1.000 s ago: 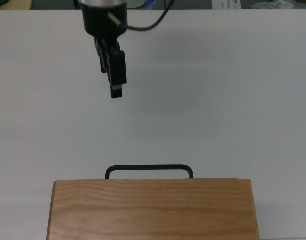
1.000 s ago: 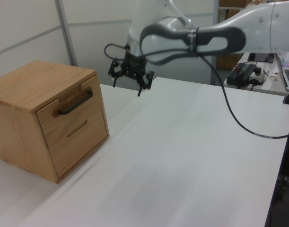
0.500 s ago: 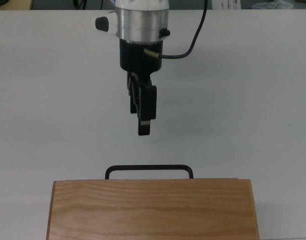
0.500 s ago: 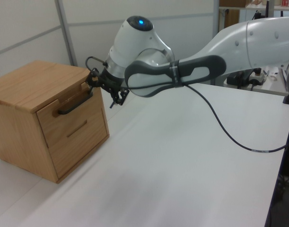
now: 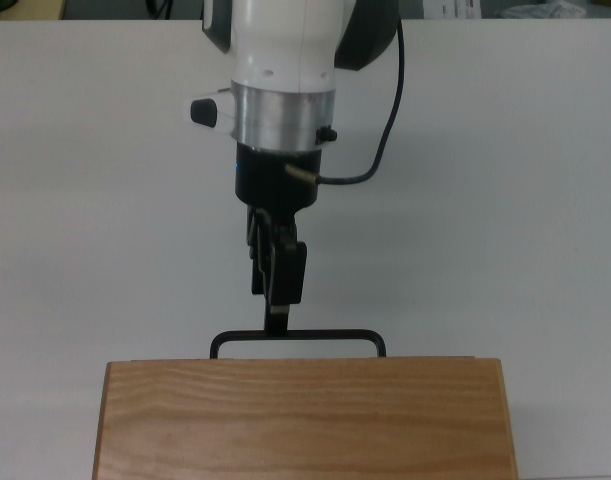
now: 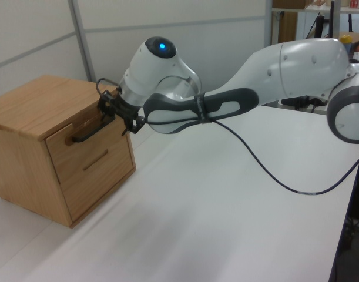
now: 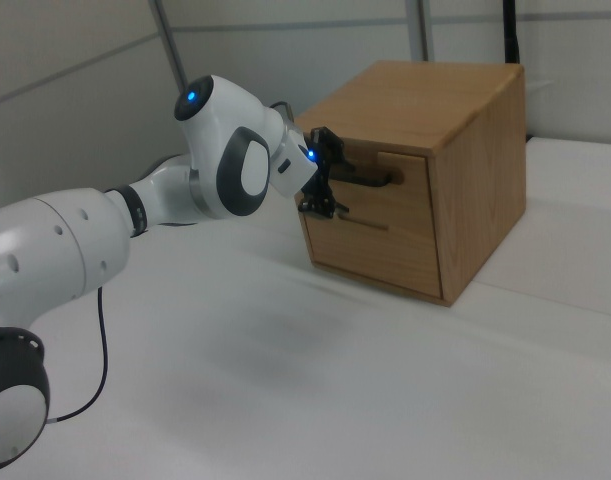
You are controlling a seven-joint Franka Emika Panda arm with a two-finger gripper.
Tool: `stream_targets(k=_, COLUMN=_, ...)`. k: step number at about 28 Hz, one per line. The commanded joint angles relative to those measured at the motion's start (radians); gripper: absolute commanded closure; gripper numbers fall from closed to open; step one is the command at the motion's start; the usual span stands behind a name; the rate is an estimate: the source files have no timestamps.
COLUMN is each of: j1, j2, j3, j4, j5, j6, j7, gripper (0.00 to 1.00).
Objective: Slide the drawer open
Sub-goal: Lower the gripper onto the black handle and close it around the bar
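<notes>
Open table on every side of the cabinet's front

The white table before the cabinet is bare, leaving wide room for approach from the front and either side. The arm stretches across that space in the left view, its cable drooping over the tabletop. At the drawer, the handle stands off the panel; the gripper fills the space at the bar's middle, both ends free.

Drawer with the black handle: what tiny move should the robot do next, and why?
Probably close the gripper on the thin black U-shaped bar handle. The tips have reached the bar, and the shallow light-wood drawer sits flush in the wooden cabinet.
</notes>
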Motion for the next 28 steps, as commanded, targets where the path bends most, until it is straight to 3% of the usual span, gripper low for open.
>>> stream_targets(k=1, j1=0.024, j2=0.073, j3=-0.003, j4=0.08, j5=-0.1, j6=0.024, j7=0.081, gripper=0.31)
stream_targets(k=5, j1=0.031, j2=0.105, j3=0.001, j4=0.116, j5=-0.157, j6=0.024, j7=0.132, gripper=0.38)
stream_targets(k=9, j1=0.039, j2=0.128, j3=-0.001, j4=0.144, j5=-0.163, j6=0.024, j7=0.132, gripper=0.41)
stream_targets(k=14, j1=0.042, j2=0.142, j3=-0.001, j4=0.149, j5=-0.18, j6=0.024, j7=0.134, gripper=0.57)
stream_targets(k=15, j1=0.051, j2=0.148, j3=-0.001, j4=0.149, j5=-0.181, j6=0.024, j7=0.132, gripper=0.66)
stream_targets(k=20, j1=0.053, j2=0.142, j3=0.004, j4=0.143, j5=-0.201, j6=0.021, j7=0.146, gripper=0.9)
stream_targets(k=24, j1=0.048, j2=0.121, j3=0.036, j4=0.135, j5=-0.221, j6=0.014, j7=0.158, gripper=0.99)
stream_targets(k=28, j1=0.041, j2=0.075, j3=0.053, j4=0.086, j5=-0.234, j6=0.011, j7=0.177, gripper=1.0)
